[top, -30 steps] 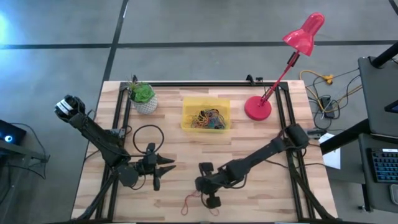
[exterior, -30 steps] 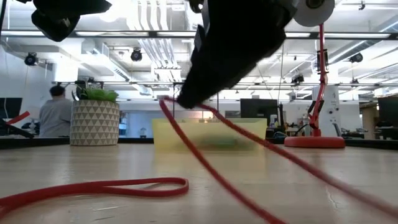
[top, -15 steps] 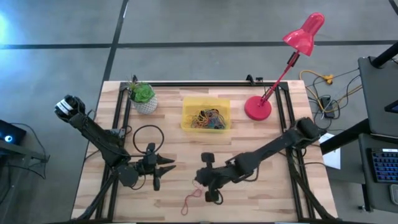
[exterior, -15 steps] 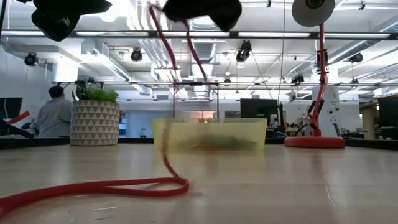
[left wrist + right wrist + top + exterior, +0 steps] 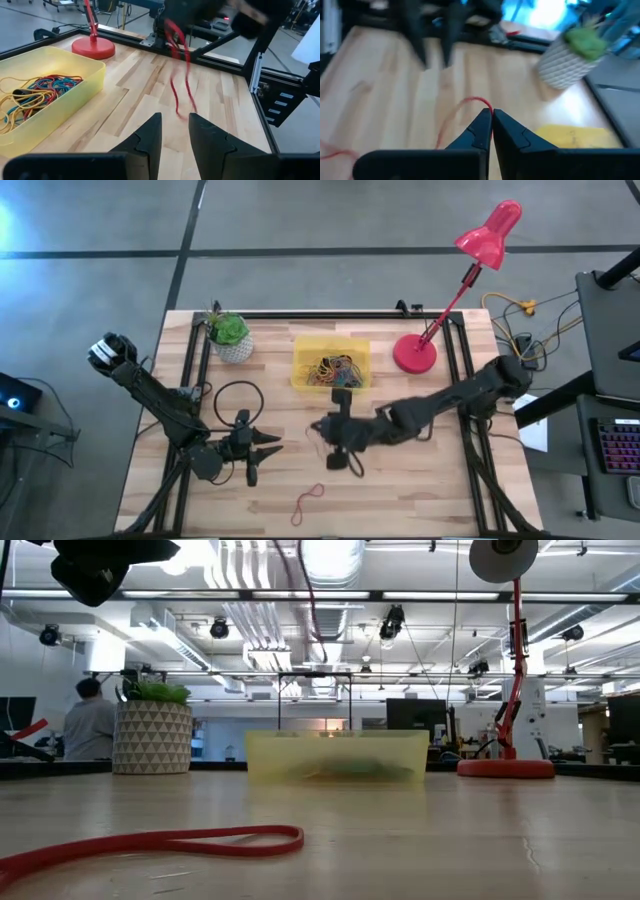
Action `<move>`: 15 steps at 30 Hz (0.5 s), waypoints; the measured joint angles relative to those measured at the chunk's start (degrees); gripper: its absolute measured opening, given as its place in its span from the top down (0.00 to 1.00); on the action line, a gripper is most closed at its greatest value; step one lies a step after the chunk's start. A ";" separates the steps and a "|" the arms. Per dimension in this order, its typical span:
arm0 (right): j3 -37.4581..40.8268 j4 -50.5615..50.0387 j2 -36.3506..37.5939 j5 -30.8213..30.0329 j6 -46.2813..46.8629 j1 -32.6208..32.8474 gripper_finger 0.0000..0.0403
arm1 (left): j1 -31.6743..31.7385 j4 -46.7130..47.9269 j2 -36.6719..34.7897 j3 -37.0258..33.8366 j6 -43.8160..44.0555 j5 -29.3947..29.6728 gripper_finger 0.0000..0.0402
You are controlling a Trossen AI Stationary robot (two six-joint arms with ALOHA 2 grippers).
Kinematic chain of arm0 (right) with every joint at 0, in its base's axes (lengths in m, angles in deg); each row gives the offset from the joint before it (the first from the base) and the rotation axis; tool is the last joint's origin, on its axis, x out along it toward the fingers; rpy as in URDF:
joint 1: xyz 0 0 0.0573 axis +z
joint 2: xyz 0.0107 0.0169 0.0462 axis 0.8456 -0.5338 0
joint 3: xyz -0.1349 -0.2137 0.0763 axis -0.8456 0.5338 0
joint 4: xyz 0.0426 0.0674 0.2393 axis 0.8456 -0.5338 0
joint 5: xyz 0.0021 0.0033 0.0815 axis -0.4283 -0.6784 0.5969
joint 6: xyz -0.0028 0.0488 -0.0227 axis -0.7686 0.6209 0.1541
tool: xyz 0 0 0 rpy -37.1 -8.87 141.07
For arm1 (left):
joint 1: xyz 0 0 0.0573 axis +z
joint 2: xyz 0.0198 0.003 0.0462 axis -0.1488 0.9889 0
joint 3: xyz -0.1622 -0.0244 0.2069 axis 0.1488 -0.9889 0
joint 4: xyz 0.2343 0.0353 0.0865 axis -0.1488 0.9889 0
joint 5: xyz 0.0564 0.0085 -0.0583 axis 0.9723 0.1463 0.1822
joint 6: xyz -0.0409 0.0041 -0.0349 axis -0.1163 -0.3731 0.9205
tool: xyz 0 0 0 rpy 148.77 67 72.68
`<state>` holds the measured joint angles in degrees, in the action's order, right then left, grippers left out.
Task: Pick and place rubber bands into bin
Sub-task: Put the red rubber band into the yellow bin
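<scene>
Loads of mixed-colour rubber bands (image 5: 333, 371) piled in the yellow bin (image 5: 303, 350); right gripper (image 5: 491, 121) at its 6 o'clock, pinched on a red band (image 5: 177, 85); left gripper (image 5: 174, 131) fingers apart.

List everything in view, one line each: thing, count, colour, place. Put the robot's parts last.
bin: one, translucent yellow, far middle of table.
rubber bands in bin: many, mixed colours, piled.
held rubber band: one, red, dangling from right hand.
loose rubber band: one, red, near table edge.
plant pot: one, white, green plant, far left.
lamp: one, red, far right.
cable loop: one, black, left side.
person: one, background, beyond the table.
left hand: parted, empty, left near side.
right hand: shut on band, near the table's middle.
</scene>
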<state>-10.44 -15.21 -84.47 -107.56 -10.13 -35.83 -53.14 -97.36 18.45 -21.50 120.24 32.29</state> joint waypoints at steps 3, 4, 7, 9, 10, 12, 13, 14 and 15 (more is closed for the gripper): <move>-0.01 0.20 1.66 -0.15 -1.79 -2.38 0.98 | -0.01 -0.01 0.00 0.02 0.00 -0.01 0.80; -0.02 0.32 2.02 -0.21 -2.44 -3.30 0.98 | 0.01 -0.02 0.00 0.02 0.01 0.00 0.80; -0.02 0.18 2.75 -0.32 -4.55 -5.91 0.98 | 0.01 -0.05 0.00 0.02 0.07 0.01 0.80; -0.02 -0.14 3.33 -0.32 -5.78 -7.88 0.98 | 0.01 -0.09 0.00 0.02 0.07 0.00 0.80; -0.02 -0.10 3.45 -0.33 -6.24 -8.98 0.98 | 0.01 -0.42 0.00 0.02 0.09 -0.01 0.80; -0.02 -0.45 3.54 -0.23 -7.50 -11.16 0.98 | 0.01 -0.52 0.00 0.02 0.10 0.00 0.80; -0.02 -0.95 3.54 -0.06 -7.92 -12.36 0.98 | 0.00 -0.52 0.00 0.03 0.10 -0.01 0.80; -0.01 -1.43 3.51 0.04 -8.15 -13.47 0.98 | -0.01 -0.54 0.00 0.04 0.11 -0.01 0.80; 0.00 -1.76 3.45 0.22 -8.23 -14.57 0.98 | 0.01 -0.61 0.00 0.04 0.11 -0.01 0.80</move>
<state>-10.44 -16.96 -81.02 -107.34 -18.36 -50.40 -53.14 -97.97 18.45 -21.46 120.35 32.28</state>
